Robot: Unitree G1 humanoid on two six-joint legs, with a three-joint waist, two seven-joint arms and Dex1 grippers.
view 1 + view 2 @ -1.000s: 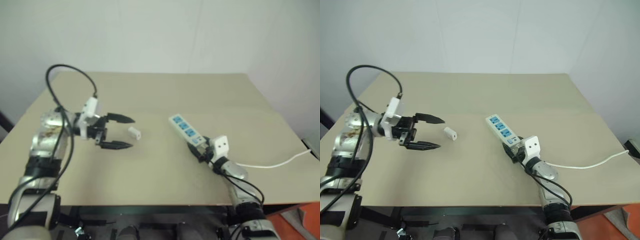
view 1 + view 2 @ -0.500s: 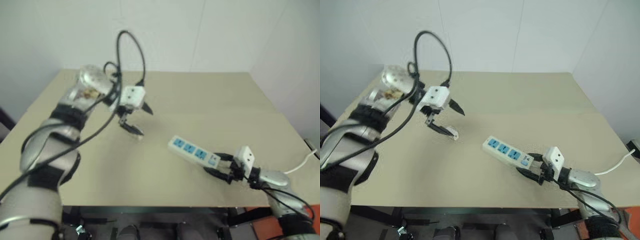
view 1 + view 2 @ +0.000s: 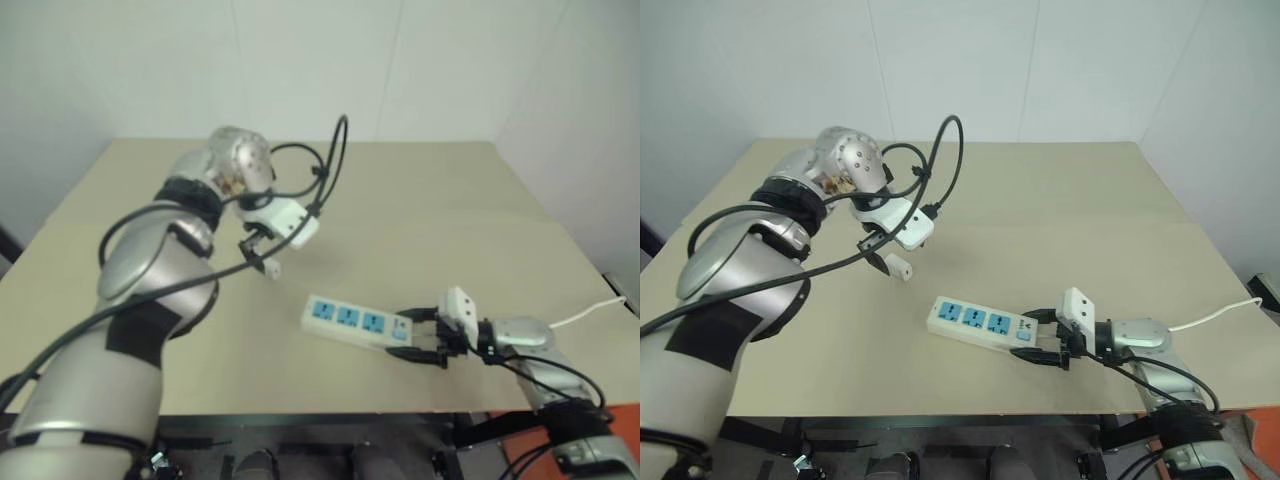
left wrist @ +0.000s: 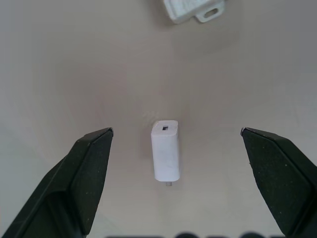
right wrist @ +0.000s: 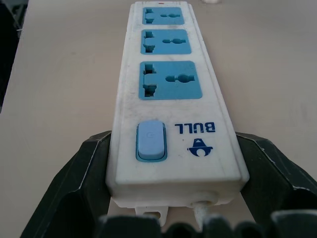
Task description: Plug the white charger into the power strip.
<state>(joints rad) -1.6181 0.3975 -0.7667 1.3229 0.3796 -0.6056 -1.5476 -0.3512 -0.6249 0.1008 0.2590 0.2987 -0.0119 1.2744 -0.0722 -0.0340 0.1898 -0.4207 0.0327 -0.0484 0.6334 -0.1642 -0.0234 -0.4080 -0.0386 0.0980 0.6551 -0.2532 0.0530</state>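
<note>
The white charger lies flat on the tan table, left of centre. My left gripper points down over it, open, one black finger on each side and neither touching it. The power strip, a white bar with three blue socket faces, lies near the table's front edge. My right gripper is shut on the cord end of the power strip, its fingers pressed against both long sides beside the blue switch.
The strip's thin white cord trails off the table's right edge. A black cable loops above my left wrist. The table's front edge runs close in front of the strip. Bare tabletop lies between charger and strip and at the back.
My left arm swung up and over, and its gripper turned from level to pointing down over the charger. My right gripper drew the power strip back toward the front edge and turned it nearly crosswise.
</note>
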